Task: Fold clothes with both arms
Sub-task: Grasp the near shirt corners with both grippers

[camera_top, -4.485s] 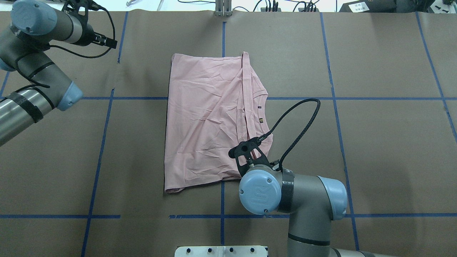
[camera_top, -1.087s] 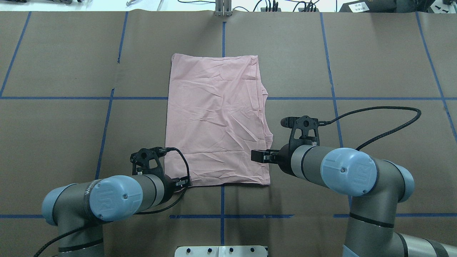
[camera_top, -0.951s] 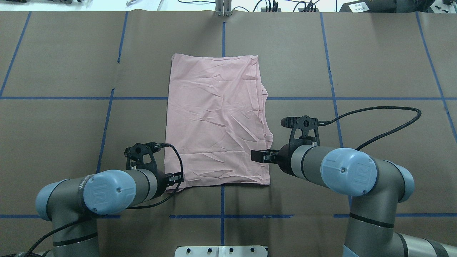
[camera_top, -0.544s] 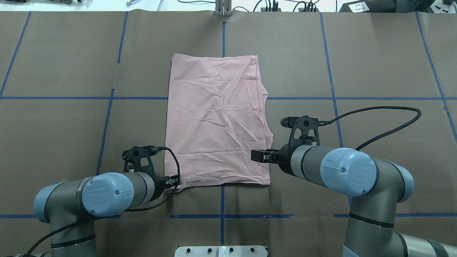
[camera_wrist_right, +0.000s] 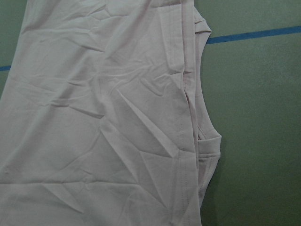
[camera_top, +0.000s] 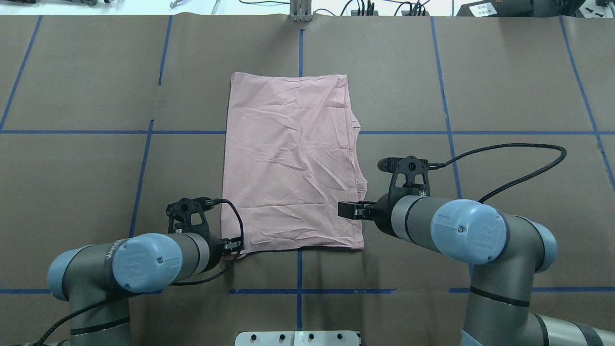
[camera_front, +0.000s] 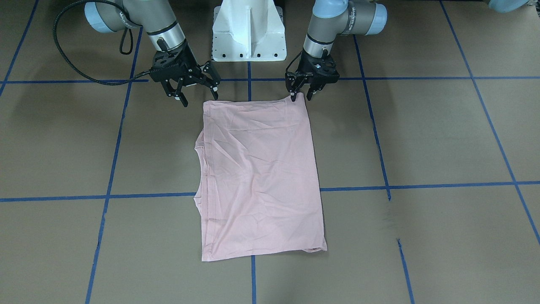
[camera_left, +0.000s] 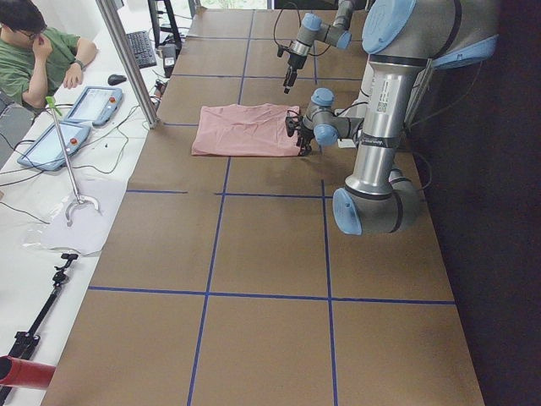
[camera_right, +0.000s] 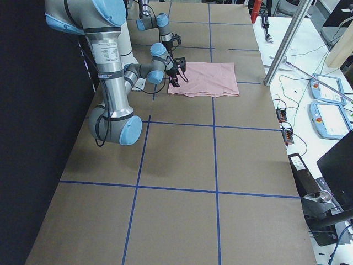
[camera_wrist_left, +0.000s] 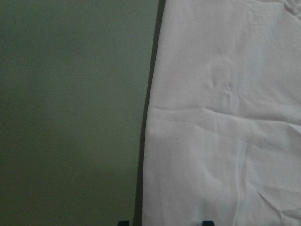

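Observation:
The pale pink T-shirt (camera_top: pixel 288 163) lies flat on the brown table, folded into a tall rectangle, plain side up. Its print and sleeve tag are hidden. It also shows in the front view (camera_front: pixel 259 177). My left gripper (camera_top: pixel 234 247) is open and low at the shirt's near-left corner. In the front view (camera_front: pixel 300 97) its fingers straddle that corner. In the left wrist view the shirt's edge (camera_wrist_left: pixel 150 141) runs between the two fingertips. My right gripper (camera_top: pixel 347 210) is open and empty, held above the shirt's right edge near the near-right corner (camera_front: pixel 200 98).
The white pedestal (camera_front: pixel 249 29) stands between the arm bases. Blue tape lines (camera_top: pixel 298 291) cross the brown table cover. A black cable (camera_top: pixel 519 149) loops off the right wrist. An operator (camera_left: pixel 38 51) sits beyond the table's far side with tablets beside him.
The left arm came in from the far left and is now almost still at the near-left corner. The right gripper left the shirt earlier and has stayed still since.

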